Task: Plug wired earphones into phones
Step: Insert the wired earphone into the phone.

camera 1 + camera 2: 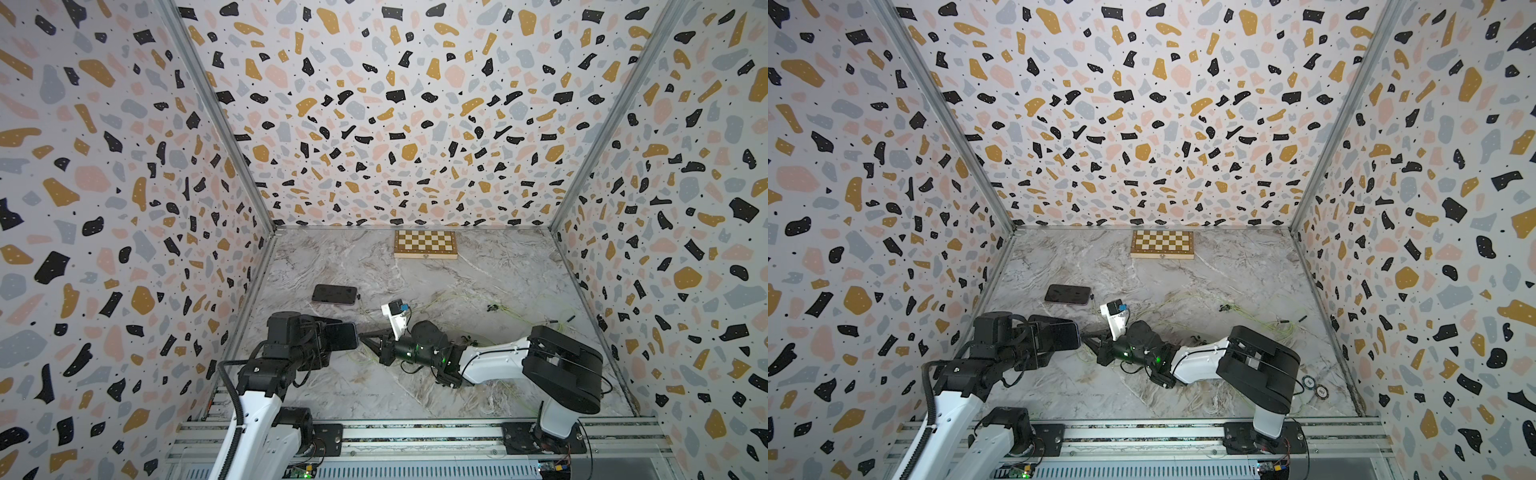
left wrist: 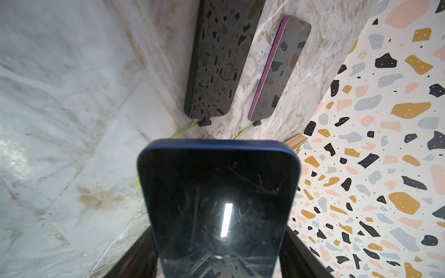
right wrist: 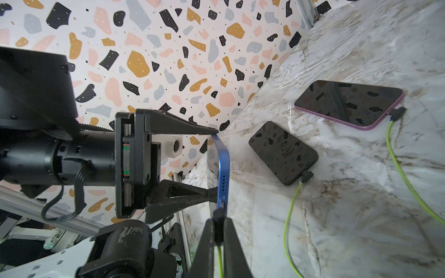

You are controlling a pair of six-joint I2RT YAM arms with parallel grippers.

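Terrazzo-patterned walls close in a marbled grey surface [image 1: 457, 282], on which a glossy black rectangular phone [image 3: 283, 152] and a purple-edged black phone [image 3: 349, 103] are laid flat side by side, each with a black plug and yellow-green cable at its end. A blue-edged black phone [image 3: 223, 168] is held clear of the surface by the left pincer [image 3: 216, 162], clamped wide across its long sides so that its port end is presented to the right pincer [image 3: 218, 227]. That one is closed tight on a small black plug [image 3: 218, 214], which touches that end, though whether it is seated cannot be told. Open room is offered toward the wooden chequered box [image 1: 425, 244] at the back wall. To the right, loose yellow-green cables [image 1: 511, 309] are strewn and could be snagged.
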